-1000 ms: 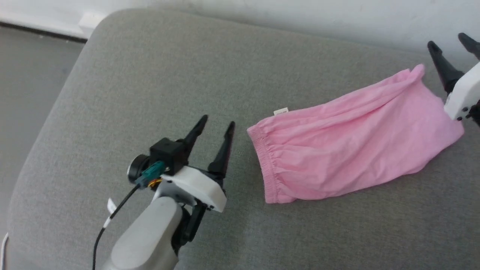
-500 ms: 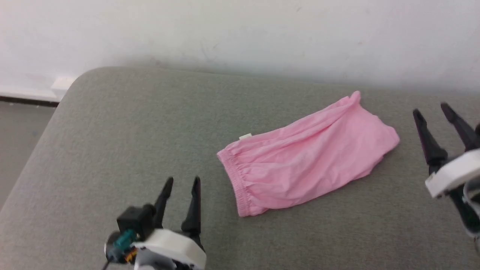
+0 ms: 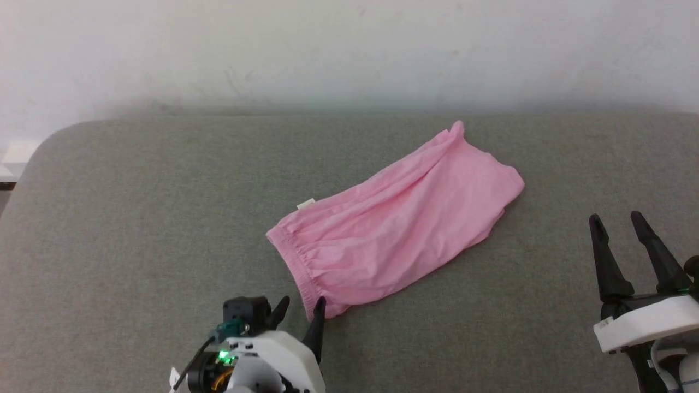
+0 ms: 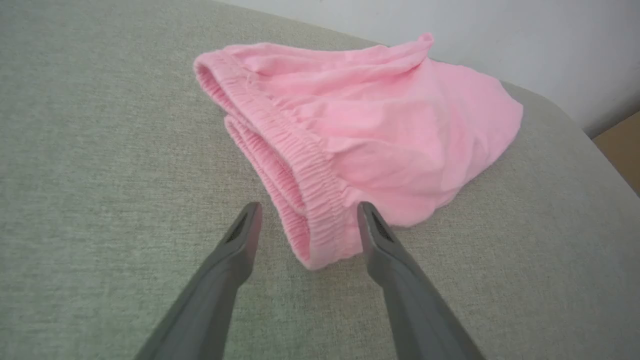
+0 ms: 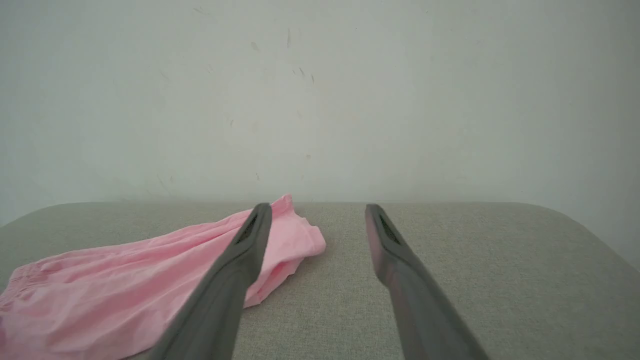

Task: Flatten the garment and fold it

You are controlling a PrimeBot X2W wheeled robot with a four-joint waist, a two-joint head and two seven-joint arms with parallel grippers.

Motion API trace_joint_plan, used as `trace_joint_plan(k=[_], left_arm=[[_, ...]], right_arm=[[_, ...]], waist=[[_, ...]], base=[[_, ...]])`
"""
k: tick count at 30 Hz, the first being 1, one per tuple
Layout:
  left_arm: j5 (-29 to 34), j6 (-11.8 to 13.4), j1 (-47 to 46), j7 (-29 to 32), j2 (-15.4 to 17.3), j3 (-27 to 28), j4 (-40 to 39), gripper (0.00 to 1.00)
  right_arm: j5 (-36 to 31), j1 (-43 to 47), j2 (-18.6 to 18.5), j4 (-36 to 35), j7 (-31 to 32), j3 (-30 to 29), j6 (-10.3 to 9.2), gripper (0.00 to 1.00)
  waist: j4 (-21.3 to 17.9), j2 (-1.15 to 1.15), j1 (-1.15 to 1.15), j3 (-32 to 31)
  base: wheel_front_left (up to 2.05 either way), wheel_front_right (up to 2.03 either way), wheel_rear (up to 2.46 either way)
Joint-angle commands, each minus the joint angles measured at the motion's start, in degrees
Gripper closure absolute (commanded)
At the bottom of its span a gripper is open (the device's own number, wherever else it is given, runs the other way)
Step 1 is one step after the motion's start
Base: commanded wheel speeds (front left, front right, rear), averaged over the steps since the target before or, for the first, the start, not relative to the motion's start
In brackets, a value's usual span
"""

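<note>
Grey cushion (image 3: 136,218), garment (image 3: 398,218) waistband end between left fingers (image 4: 227,270), clear of right fingers (image 3: 603,256)

The left gripper (image 3: 302,305) is seen at the lower left of the head view, its two long dark fingers (image 3: 317,328) pointed up the view and held apart, with nothing clasped between them. The left wrist housing (image 3: 273,355), white, is cut by the bottom edge; a small black camera block (image 3: 243,310) and a teal connector (image 3: 228,329) are carried on its left side, and a green light (image 3: 223,356) is lit below them. The right gripper (image 3: 615,218) is placed at the lower right, its tips higher in the view, likewise spread and empty, leaning slightly leftward from the white right wrist housing (image 3: 644,323). In both wrist views the prongs are shown parted in a narrow V.
</note>
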Motion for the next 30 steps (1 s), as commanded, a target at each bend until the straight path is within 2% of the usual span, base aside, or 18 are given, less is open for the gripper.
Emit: trace_joint_plan(k=[1,8,11,14,15,16,19,24,30], left_arm=[[-0.2,0.7,-1.5,0.4,-0.1,0.3,0.8,0.00],[1.2,4.8,-4.9,6.2,-0.2,-0.4,6.8,0.00],[1.1,4.9,-5.5,9.7,-0.2,-1.7,8.6,0.00],[0.6,3.8,-5.3,13.4,-0.4,-3.5,10.2,0.00],[0.3,3.1,-5.1,14.5,-0.5,-4.1,10.6,0.87],[0.0,2.5,-5.1,15.0,-0.6,-4.5,10.6,1.00],[-0.8,1.1,-5.1,13.5,-1.1,-4.4,9.9,1.00],[-0.6,0.9,-5.6,7.6,-1.3,-2.6,7.9,1.00],[0.3,1.4,-6.0,-0.9,-0.9,0.0,3.6,1.00]], right_arm=[[-0.4,0.4,0.4,-1.0,0.5,-0.2,-0.05,0.00],[-0.5,0.1,1.3,-3.8,1.7,-1.1,-0.05,0.00],[-0.4,-0.1,1.7,-4.2,1.6,-1.2,-0.05,0.00],[-0.5,-0.1,1.8,-4.0,1.4,-1.4,-0.05,0.00],[-0.5,-0.2,1.8,-3.8,1.4,-1.5,-0.05,0.00],[-0.5,-0.3,1.7,-3.6,1.5,-1.7,-0.05,0.00],[-0.9,-0.8,0.9,-3.0,1.9,-2.1,-0.05,0.00],[-1.6,-1.5,-1.1,-2.1,4.2,-2.2,-0.05,0.00],[-2.0,-4.9,-5.3,-0.4,13.2,0.9,-0.05,0.00]], waist=[[-2.0,-0.01,0.00,2.2],[-3.5,-0.01,0.00,5.1],[-3.6,-0.01,0.00,6.0],[-3.5,-0.01,0.00,6.4],[-3.4,-0.01,0.00,6.5],[-3.3,-0.01,0.00,6.5],[-2.4,-0.01,0.00,6.3],[-0.5,-0.01,0.00,5.4],[3.3,-0.01,0.00,5.1]], base=[[0.00,0.00,0.00],[0.00,0.00,0.00],[0.00,0.00,0.00],[0.00,0.00,0.00],[0.00,0.00,0.00],[0.00,0.00,0.00],[0.00,0.00,0.00],[0.00,0.00,0.00],[0.00,0.00,0.00]])
